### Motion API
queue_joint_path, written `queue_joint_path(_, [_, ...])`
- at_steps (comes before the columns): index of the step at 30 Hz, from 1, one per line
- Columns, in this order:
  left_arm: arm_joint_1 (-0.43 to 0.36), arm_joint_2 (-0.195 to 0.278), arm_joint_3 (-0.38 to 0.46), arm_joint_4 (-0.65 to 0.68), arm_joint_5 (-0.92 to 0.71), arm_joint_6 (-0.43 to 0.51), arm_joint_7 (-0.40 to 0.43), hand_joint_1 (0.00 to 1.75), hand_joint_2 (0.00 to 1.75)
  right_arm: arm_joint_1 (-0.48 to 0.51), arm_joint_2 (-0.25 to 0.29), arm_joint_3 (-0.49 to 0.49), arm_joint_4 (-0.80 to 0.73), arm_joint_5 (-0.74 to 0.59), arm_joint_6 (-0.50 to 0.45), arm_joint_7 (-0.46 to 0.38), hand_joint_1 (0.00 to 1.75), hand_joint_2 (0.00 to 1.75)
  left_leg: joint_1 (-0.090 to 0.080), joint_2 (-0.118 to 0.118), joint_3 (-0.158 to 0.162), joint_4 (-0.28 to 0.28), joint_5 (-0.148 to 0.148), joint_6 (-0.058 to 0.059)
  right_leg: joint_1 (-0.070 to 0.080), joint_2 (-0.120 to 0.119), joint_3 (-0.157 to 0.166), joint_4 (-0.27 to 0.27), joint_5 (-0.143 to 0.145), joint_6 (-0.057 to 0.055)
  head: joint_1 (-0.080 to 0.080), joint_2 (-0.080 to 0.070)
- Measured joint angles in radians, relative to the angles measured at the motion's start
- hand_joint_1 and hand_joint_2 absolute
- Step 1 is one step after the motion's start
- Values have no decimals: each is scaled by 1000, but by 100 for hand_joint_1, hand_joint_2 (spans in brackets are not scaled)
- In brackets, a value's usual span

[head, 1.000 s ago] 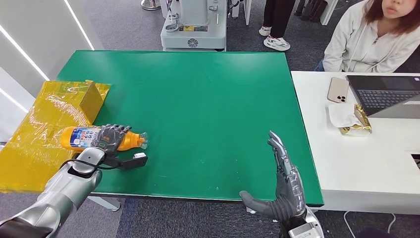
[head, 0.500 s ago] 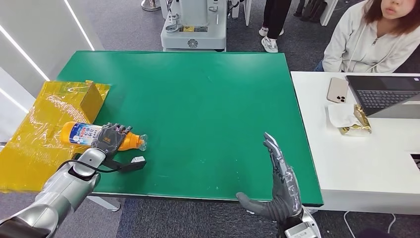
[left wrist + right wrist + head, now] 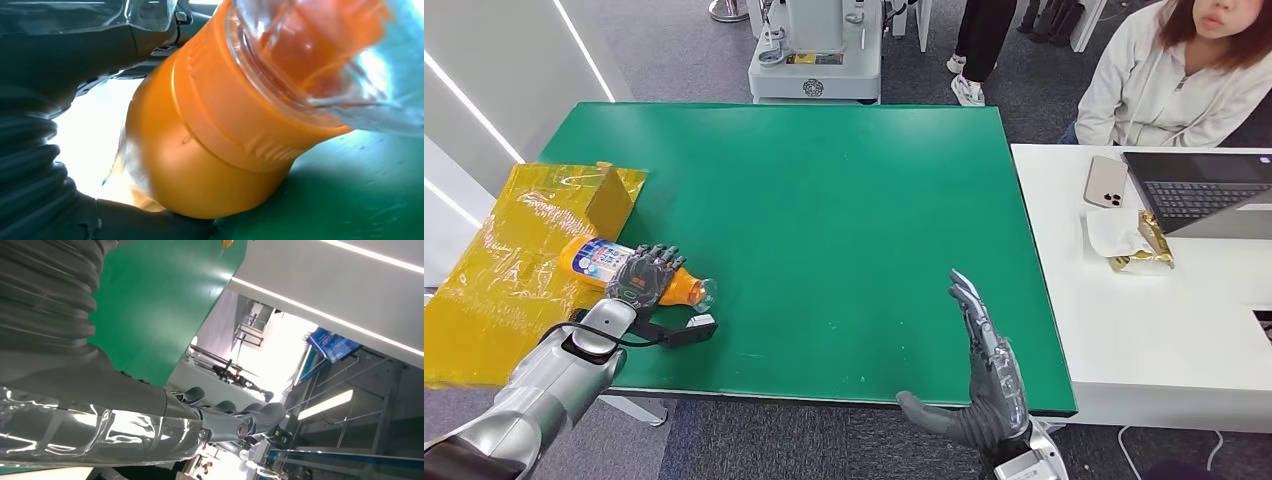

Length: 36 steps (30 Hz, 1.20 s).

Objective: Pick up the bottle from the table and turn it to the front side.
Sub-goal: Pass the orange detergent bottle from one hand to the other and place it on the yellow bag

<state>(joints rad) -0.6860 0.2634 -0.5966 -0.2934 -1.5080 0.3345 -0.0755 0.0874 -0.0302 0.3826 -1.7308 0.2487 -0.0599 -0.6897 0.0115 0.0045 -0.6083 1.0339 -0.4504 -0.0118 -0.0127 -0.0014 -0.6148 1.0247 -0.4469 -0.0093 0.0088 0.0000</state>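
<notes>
The robot's left hand (image 3: pixel 646 276) is gripping an orange bottle (image 3: pixel 600 262) around its middle. The bottle is lying on its side at the left edge of the green table (image 3: pixel 824 200). Its bottom end is sticking out over a crinkly yellow sheet (image 3: pixel 494 290), and its neck is pointing toward the middle of the table. A blue and white label (image 3: pixel 602 257) is showing on the bottle next to the hand. Up close, the orange bottle (image 3: pixel 215 150) is sitting right against the dark hand (image 3: pixel 45 200), with the green table under it.

The right hand (image 3: pixel 986 372) is hovering over the near edge of the table, well apart from the bottle. It is holding nothing, and its fingers are stretching out straight and flat.

A person in a light top (image 3: pixel 1164 80) is sitting at a white desk (image 3: pixel 1164 330) beside the table. A laptop (image 3: pixel 1204 190) and a phone (image 3: pixel 1106 181) are lying on that desk.
</notes>
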Motion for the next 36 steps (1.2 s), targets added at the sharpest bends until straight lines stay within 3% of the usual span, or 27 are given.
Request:
queue_joint_path(4, [0, -1, 0, 2, 0, -3, 6, 0, 175, 0, 0, 1, 0, 0, 0, 1, 0, 175, 0, 0, 0, 0, 0, 0, 0, 0, 0, 0, 0, 0, 0, 0])
queue_joint_path(10, [-2, -2, 0, 3, 3, -39, 58, 0, 175, 0, 0, 1, 0, 10, 6, 16, 0, 175, 0, 0, 1, 0, 0, 0, 0, 0, 1, 0, 0, 0, 0, 0])
queue_joint_path(20, [6, -5, 20, 3, 75, -1, 48, 0, 175, 0, 0, 1, 0, 16, 28, 40, 0, 175, 0, 0, 2, 0, 0, 0, 0, 0, 1, 0, 0, 0, 0, 0])
queue_joint_path(25, [51, -31, 165, 3, 373, 122, -119, 0, 175, 8, -2, 0, 0, 13, 29, 39, 0, 175, 0, 0, 1, 0, 0, 0, 0, 0, 0, 0, 0, 0, 0, 0])
queue_joint_path(31, [92, -88, 418, -2, 657, 54, -329, 0, 175, 15, -6, 0, 0, -5, 26, 38, 0, 175, 0, 0, 0, 0, 0, 0, 0, 0, 0, 0, 0, 0, 0, 0])
queue_joint_path(36, [119, -116, 564, -22, 827, -60, -508, 0, 175, 22, -12, 0, 5, -18, 35, 30, 0, 175, 0, 0, 0, 0, -1, 0, 0, 0, 0, 0, 0, 0, 0, 0])
